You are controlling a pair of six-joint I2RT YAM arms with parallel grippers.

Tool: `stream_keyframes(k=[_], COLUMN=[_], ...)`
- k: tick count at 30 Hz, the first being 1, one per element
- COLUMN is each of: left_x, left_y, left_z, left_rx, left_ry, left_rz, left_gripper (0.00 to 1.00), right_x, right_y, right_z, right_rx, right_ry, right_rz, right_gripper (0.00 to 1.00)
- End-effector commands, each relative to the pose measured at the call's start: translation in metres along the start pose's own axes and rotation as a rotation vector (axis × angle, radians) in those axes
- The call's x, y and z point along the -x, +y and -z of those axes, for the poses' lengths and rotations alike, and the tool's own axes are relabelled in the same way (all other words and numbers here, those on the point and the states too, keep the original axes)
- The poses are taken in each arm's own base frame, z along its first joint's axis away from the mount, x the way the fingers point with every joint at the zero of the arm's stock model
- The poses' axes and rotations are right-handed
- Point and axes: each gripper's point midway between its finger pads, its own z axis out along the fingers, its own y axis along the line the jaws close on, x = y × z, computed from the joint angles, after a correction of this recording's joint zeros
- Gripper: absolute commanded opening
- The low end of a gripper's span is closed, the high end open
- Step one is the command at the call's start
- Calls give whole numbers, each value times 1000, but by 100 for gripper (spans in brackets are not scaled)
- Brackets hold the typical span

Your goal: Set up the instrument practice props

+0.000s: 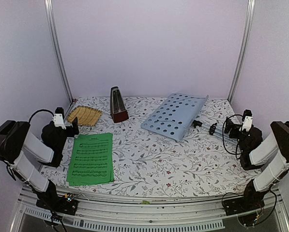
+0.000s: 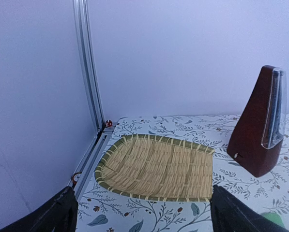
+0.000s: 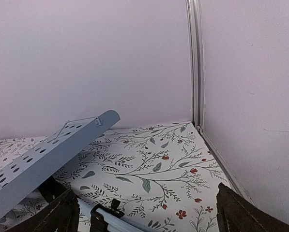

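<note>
In the top view the stand (image 1: 174, 116) lies tilted at centre right, its legs (image 1: 213, 128) pointing toward the right gripper (image 1: 230, 128). The metronome (image 1: 118, 105) stands upright at upper centre beside the mat (image 1: 84, 115), and the booklet (image 1: 91, 158) lies flat at lower left near the left gripper (image 1: 72, 127). We see both grippers spread wide and holding nothing. Only the left wrist view shows us the mat's green rim and the metronome's clear front, while the booklet's heading is too small to read.
</note>
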Motion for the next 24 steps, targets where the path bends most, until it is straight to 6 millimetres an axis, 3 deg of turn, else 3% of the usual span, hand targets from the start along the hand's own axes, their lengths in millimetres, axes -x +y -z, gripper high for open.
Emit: stream_keyframes(k=[1, 9, 12, 13, 14, 17, 19, 24], left_x=[1, 2, 22, 19, 36, 83, 105, 155], left_y=[3, 4, 3, 3, -4, -52, -77, -158], left_z=[0, 1, -9, -16, -27, -46, -51, -36], left_rx=[5, 3, 80, 113, 104, -137, -200, -351], left_ry=[-5, -7, 6, 90, 109, 206, 248, 277], left_rz=[-9, -9, -37, -67, -46, 118, 175, 87], left_gripper=[96, 96, 96, 96, 96, 96, 96, 96], right_x=[9, 9, 22, 29, 38, 68, 86, 114], right_y=[1, 1, -3, -4, 0, 23, 41, 95], right_z=[-2, -1, 4, 2, 0, -12, -15, -11], right_rx=[8, 7, -24, -48, -54, 1, 62, 189], right_ry=[-26, -27, -58, -56, -50, 19, 69, 127], right_rz=[8, 7, -4, -8, 2, -23, -113, -125], right_gripper=[99, 99, 99, 99, 99, 99, 99, 99])
